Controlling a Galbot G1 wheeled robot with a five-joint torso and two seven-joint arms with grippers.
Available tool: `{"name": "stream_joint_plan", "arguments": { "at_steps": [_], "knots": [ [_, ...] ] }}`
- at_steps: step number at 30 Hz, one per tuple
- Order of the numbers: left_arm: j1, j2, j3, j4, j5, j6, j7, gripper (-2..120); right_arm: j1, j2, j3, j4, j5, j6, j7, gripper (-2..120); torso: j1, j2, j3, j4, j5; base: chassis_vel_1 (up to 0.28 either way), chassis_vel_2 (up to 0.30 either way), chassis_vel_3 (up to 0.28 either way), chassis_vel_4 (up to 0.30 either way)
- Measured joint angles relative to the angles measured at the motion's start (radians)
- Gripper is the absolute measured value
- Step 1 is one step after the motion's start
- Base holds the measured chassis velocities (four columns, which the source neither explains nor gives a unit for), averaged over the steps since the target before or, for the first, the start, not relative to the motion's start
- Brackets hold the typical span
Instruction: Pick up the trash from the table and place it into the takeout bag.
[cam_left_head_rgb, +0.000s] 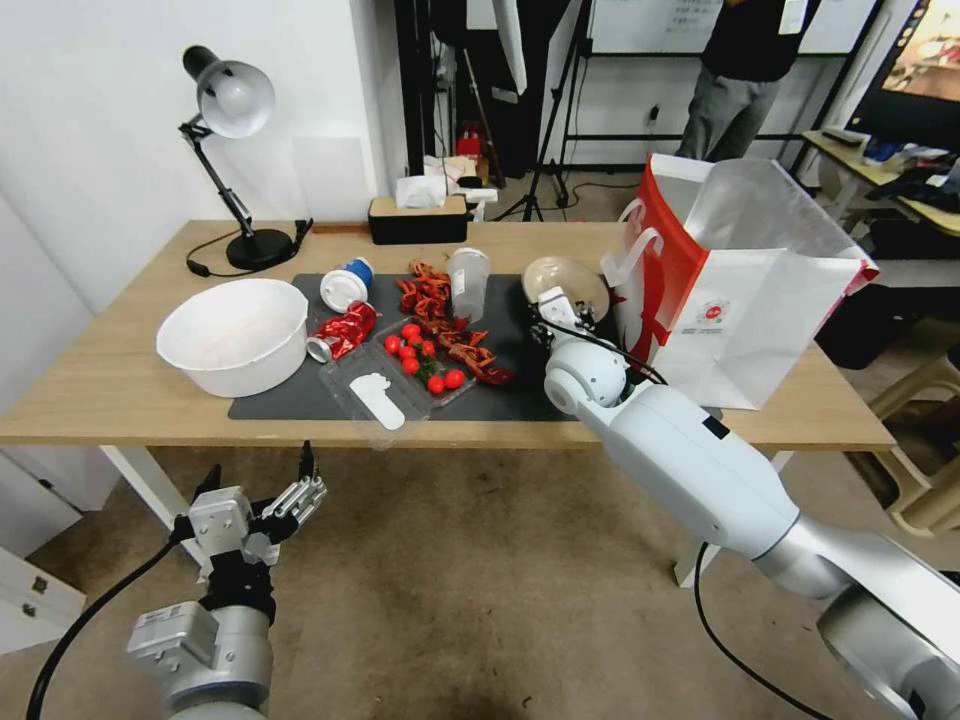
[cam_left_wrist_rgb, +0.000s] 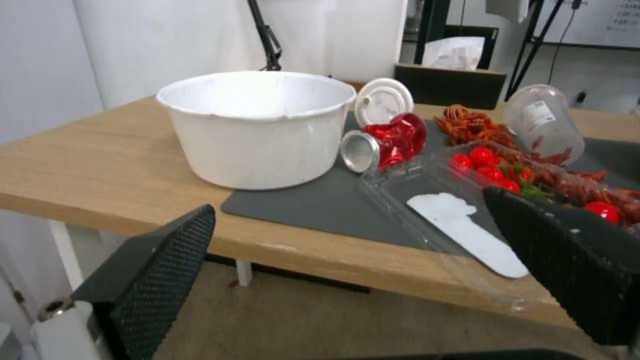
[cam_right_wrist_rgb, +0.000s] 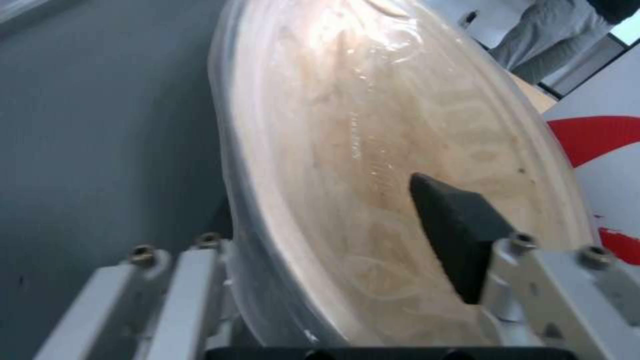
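My right gripper (cam_left_head_rgb: 553, 310) is closing on the rim of the beige paper bowl (cam_left_head_rgb: 565, 280), which stands tilted on edge on the dark mat (cam_left_head_rgb: 290, 405) beside the takeout bag (cam_left_head_rgb: 760, 310). In the right wrist view one black pad (cam_right_wrist_rgb: 453, 235) is in front of the bowl's (cam_right_wrist_rgb: 373, 125) clear-covered face and the other finger is behind it. The crushed red can (cam_left_head_rgb: 345, 332), the blue-and-white lidded cup (cam_left_head_rgb: 345, 285) and the clear plastic cup (cam_left_head_rgb: 468, 282) lie on the mat. My left gripper (cam_left_head_rgb: 260, 500) hangs open below the table's (cam_left_head_rgb: 120, 390) front edge.
A large white bowl (cam_left_head_rgb: 235, 335) sits at the mat's left end. An open clear clamshell (cam_left_head_rgb: 385, 395) with cherry tomatoes (cam_left_head_rgb: 415, 355) and red crawfish shells (cam_left_head_rgb: 440, 310) fill the mat's middle. A desk lamp (cam_left_head_rgb: 235, 110) and a tissue box (cam_left_head_rgb: 418, 215) stand at the back.
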Motion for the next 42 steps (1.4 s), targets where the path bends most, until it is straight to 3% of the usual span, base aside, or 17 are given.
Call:
{"name": "stream_joint_plan", "arguments": {
  "at_steps": [8,10,12,31,38,42],
  "knots": [
    [0.002,0.001,-0.001,-0.003,0.000,0.000,0.000,100,0.000,0.004,0.000,0.001,0.005,0.005,-0.001,15,0.000,0.000,0.000,0.0000,-0.0001,0.000,0.000,0.000,0.000],
    [0.002,0.001,-0.001,-0.003,0.000,0.000,0.000,100,0.000,0.004,0.000,0.001,0.005,0.005,-0.001,15,0.000,0.000,0.000,0.0000,-0.0001,0.000,0.000,0.000,0.000],
    [0.003,0.001,-0.002,-0.006,0.001,0.000,0.000,100,0.000,0.005,0.000,0.005,0.006,0.025,-0.008,1,0.000,0.000,0.000,-0.0001,-0.0001,0.000,0.000,0.000,0.000],
    [0.016,-0.012,-0.001,-0.016,0.018,-0.004,0.000,100,-0.070,-0.069,0.037,0.177,-0.032,0.170,-0.124,0,0.000,0.000,0.000,0.0000,0.0001,0.000,0.000,0.000,0.000],
    [0.019,-0.020,0.005,-0.017,0.028,-0.012,-0.001,100,-0.135,-0.134,0.079,0.268,-0.019,0.297,-0.258,0,0.000,0.000,0.000,-0.0003,0.0002,0.000,0.000,0.000,0.000],
    [0.021,-0.020,0.005,-0.016,0.029,-0.016,-0.001,100,-0.163,-0.152,0.108,0.297,-0.001,0.415,-0.349,0,0.000,0.000,0.000,0.0000,0.0001,0.000,0.000,0.000,0.000]
  ]
}}
